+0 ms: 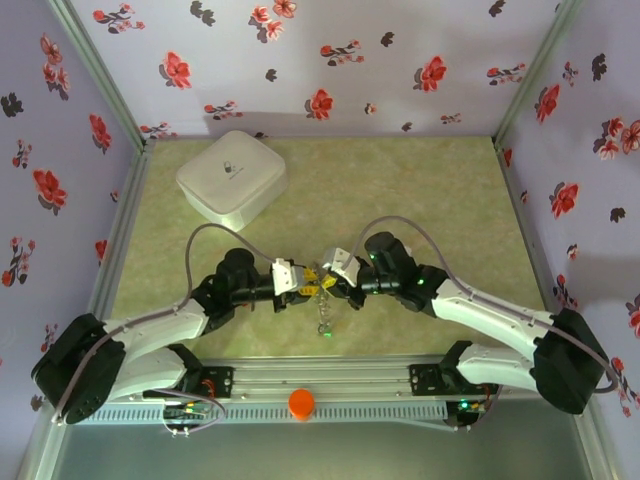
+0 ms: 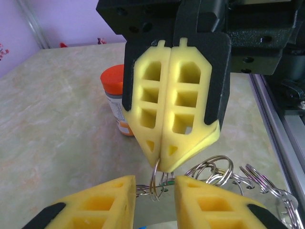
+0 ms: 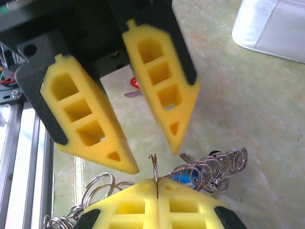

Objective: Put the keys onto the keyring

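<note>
My two grippers meet tip to tip at the table's middle. The right gripper is shut on a thin metal ring that sticks out of its fingertips. The left gripper is open, its yellow fingers either side of that ring without touching it. A tangle of small split rings trails from the pinched ring, with a blue key tag among them. The keys dangle below the grippers. I cannot make out the large keyring in this tangle.
A white rounded square box sits at the back left. An orange-capped pill bottle stands on the table beyond the right gripper. Flowered walls enclose the green mat.
</note>
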